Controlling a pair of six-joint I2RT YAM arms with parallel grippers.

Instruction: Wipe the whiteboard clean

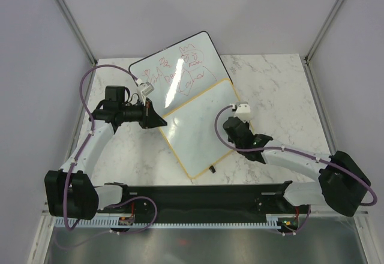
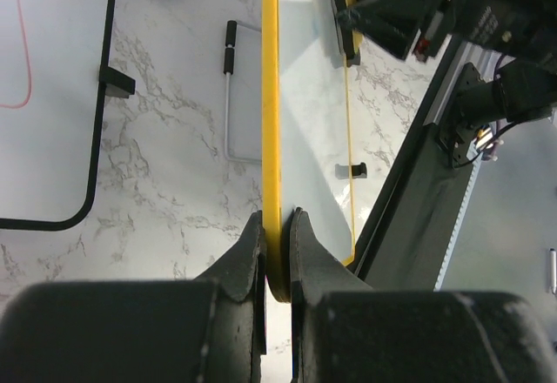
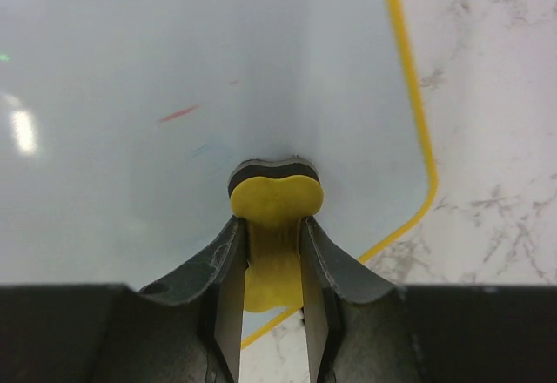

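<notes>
Whiteboard (image 1: 195,135) gripped at its yellow frame, with the left gripper (image 2: 277,226) clamped tight on that edge. Right gripper (image 3: 272,226) closed on the yellow eraser (image 3: 276,193) — pad pressed to the board near a corner, faint red streak (image 3: 178,114) beside it. Board sits mid-table (image 1: 276,84) — scribbled black-framed board (image 1: 180,66) right beside.

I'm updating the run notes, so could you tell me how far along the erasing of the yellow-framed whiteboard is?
Mostly done: the whiteboard looks nearly clean. In hand: the left gripper clamps its yellow frame while the right gripper holds the yellow eraser on the surface. Left: a faint red streak near the eraser.
</notes>
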